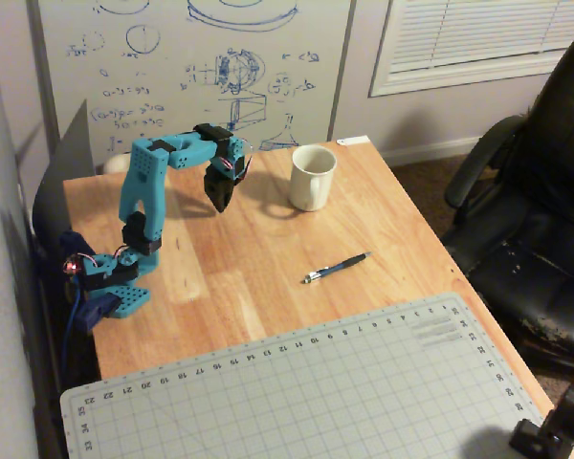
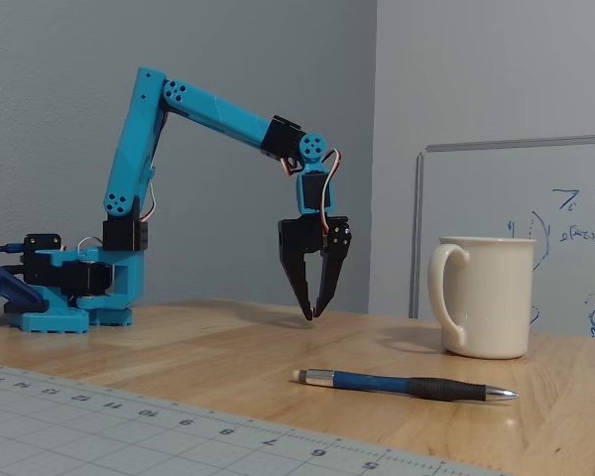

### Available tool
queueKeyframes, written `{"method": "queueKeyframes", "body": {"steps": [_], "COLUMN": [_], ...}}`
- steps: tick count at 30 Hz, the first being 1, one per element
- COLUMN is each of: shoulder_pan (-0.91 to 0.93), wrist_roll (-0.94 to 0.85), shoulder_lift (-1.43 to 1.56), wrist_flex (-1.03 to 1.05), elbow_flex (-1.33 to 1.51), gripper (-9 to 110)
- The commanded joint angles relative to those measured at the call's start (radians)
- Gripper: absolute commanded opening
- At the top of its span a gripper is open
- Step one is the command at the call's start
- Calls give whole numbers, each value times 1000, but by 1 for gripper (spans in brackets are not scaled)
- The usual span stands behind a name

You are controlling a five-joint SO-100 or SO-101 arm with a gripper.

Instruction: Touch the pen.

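The pen (image 1: 337,267) is slim and dark blue with a silver tip, and it lies flat on the wooden table (image 1: 239,277) in front of the white mug (image 1: 313,177). In the fixed view the pen (image 2: 407,385) lies near the table's front, tip pointing right. My gripper (image 1: 218,206) points straight down, well left of the mug and up-left of the pen in the overhead view. The fixed view shows the gripper (image 2: 312,314) with its black fingertips meeting, holding nothing, behind and left of the pen with a clear gap between them.
A grey cutting mat (image 1: 316,392) covers the table's near end. The blue arm base (image 1: 115,282) sits at the left edge. A black office chair (image 1: 536,210) stands to the right and a whiteboard (image 1: 191,67) leans behind the table.
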Motion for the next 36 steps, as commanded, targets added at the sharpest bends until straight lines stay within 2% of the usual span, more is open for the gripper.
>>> {"method": "queueKeyframes", "body": {"steps": [1, 36], "shoulder_pan": [643, 643], "wrist_roll": [152, 150], "shoulder_lift": [1987, 1988], "wrist_flex": [133, 120], "elbow_flex": [1371, 1370], "gripper": [1, 1]}}
